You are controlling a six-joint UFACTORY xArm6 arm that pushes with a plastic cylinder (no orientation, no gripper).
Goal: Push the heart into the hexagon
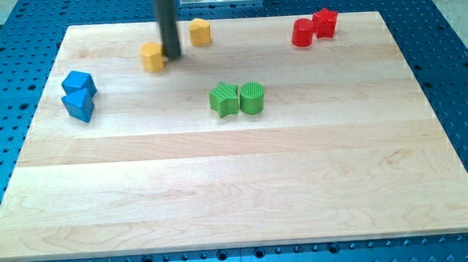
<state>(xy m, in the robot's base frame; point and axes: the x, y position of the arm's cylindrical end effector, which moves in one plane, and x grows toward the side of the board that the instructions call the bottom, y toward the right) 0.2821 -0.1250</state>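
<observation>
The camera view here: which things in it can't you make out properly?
- My tip: its end sits beside the left yellow block; contact cannot be judged from this angle.
- Rod's upper part: cut off by the view's top edge.
- Two yellow blocks, the other: too small to tell heart from hexagon.
- Red blocks: shapes unclear.

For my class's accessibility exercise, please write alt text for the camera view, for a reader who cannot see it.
My tip touches the right side of a yellow block near the wooden board's top; another yellow block sits up-right. Two blue blocks lie left, a green star and green cylinder centre, two red blocks top right.
</observation>
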